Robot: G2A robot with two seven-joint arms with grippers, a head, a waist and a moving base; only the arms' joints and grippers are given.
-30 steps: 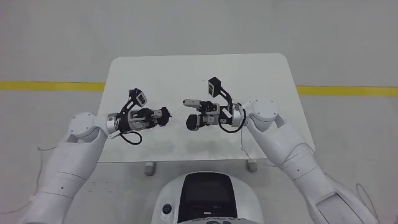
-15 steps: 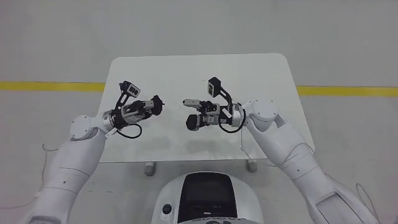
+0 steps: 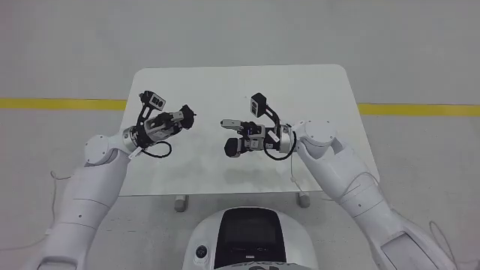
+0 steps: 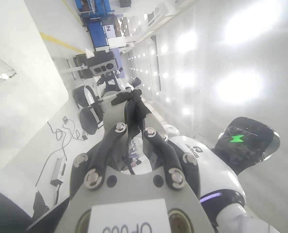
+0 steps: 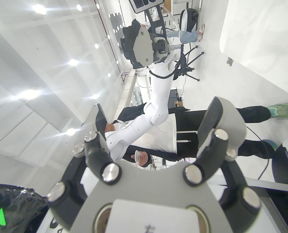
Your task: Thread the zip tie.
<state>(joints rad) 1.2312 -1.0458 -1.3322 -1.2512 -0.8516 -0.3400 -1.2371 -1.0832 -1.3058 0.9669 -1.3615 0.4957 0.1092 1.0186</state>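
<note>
Top view: left tool, gripping the black zip tie, has swung toward the frame's upper left; right tool stays spread open. A white printed label sits on the left tool's base.

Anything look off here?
Left gripper is shut on a black strip, likely the zip tie, whose end looks bunched and ragged. Right gripper is open and empty. Nothing else stands out.

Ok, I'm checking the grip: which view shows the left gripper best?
The left wrist view: the left gripper sits close up, fingers pressed together on a thin black strip. The right wrist view shows it farther off, side-on. The top view shows it small, above the table.
</note>
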